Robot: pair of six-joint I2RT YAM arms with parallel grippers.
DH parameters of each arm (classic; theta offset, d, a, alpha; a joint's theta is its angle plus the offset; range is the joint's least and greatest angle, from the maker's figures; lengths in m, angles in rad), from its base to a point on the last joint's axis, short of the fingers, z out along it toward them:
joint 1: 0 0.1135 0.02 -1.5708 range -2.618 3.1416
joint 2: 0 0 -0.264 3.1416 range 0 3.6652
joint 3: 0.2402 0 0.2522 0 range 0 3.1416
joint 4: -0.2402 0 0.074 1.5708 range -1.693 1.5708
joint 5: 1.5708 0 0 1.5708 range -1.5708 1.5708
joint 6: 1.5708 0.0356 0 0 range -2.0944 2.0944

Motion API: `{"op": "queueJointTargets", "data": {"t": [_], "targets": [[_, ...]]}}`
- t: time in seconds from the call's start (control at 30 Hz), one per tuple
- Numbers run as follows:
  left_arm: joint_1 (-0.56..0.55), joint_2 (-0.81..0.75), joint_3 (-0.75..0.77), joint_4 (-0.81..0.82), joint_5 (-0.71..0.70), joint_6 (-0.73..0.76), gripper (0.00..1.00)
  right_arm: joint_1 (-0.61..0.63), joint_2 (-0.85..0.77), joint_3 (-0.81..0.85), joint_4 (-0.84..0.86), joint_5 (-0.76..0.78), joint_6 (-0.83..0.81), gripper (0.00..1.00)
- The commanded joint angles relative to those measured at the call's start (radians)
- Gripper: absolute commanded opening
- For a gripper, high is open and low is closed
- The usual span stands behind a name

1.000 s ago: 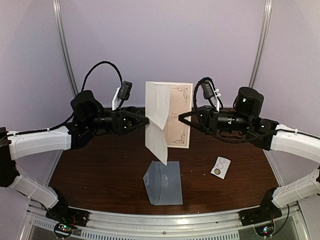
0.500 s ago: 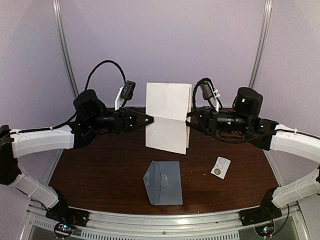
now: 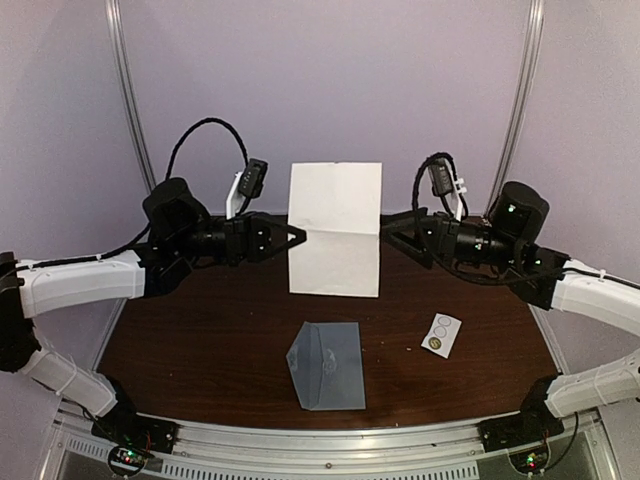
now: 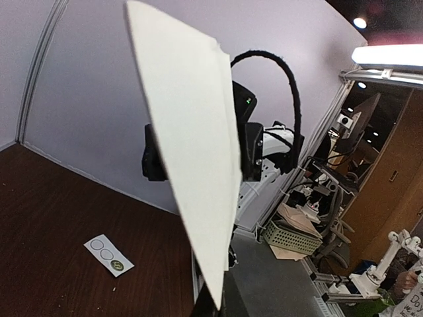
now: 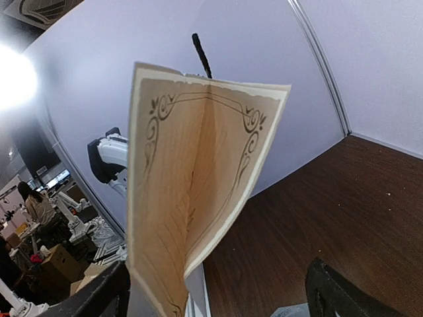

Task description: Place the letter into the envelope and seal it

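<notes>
Top external view: nearest the arm bases, the envelope (image 3: pixel 326 365) lies flat on the table (image 3: pixel 200 330), well apart from both grippers, with the sticker strip (image 3: pixel 441 334) off to its right. Farther back the letter (image 3: pixel 335 228) stands upright in the air — the left gripper (image 3: pixel 298 237) pinched closed on its left edge, the right gripper (image 3: pixel 386 234) with jaws spread wide beside its right edge, not clamping it.

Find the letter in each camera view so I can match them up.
Top external: the letter is at centre, upright, white side showing.
Left wrist: letter runs from top left to bottom centre, white back showing.
Right wrist: letter is centre-left, its printed tan side with a scroll border.
Shared landmark: the dark brown table.
</notes>
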Motion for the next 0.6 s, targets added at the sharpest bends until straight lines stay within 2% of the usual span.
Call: {"op": "queueJointTargets", "data": {"t": [0.0,0.3,0.57], "targets": [[-0.004,-0.03,-0.004,0.02,-0.009,0.025,0.0,-0.004,-0.051,-0.058,0.213,-0.08,0.084,0.99],[-0.004,-0.025,-0.002,0.021,-0.006,0.022,0.0,0.017,-0.02,-0.017,0.1,-0.016,0.019,1.0],[-0.004,-0.027,0.008,-0.015,-0.026,0.045,0.0,0.08,0.037,0.049,-0.007,0.042,-0.056,0.76]]}}
